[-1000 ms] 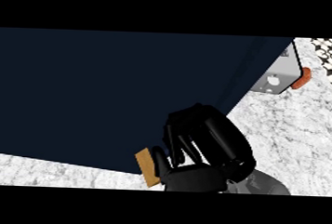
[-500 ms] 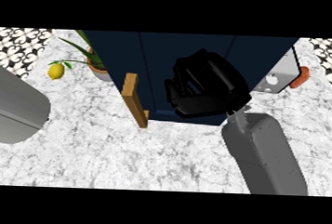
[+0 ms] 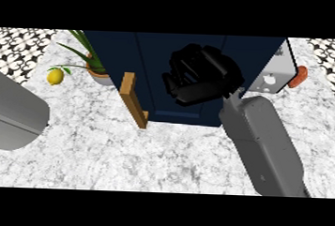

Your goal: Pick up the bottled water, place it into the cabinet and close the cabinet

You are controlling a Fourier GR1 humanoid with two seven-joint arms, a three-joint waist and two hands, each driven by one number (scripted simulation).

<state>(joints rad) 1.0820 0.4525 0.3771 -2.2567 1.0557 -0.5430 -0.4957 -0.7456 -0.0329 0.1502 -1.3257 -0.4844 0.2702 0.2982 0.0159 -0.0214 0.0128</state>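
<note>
Cabinet (image 3: 151, 53) door now shut, right hand (image 3: 199, 81) before it, clasp unreadable.

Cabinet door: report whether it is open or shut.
Shut, it seems: the cabinet door shows a wooden handle sticking out at an angle from the dark blue cabinet and is flush with its front.

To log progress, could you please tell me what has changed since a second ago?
The right hand moved up the view, and the dark blue cabinet door swung back with it, uncovering the lemon and potted plant. The grey appliance stayed put.
</note>
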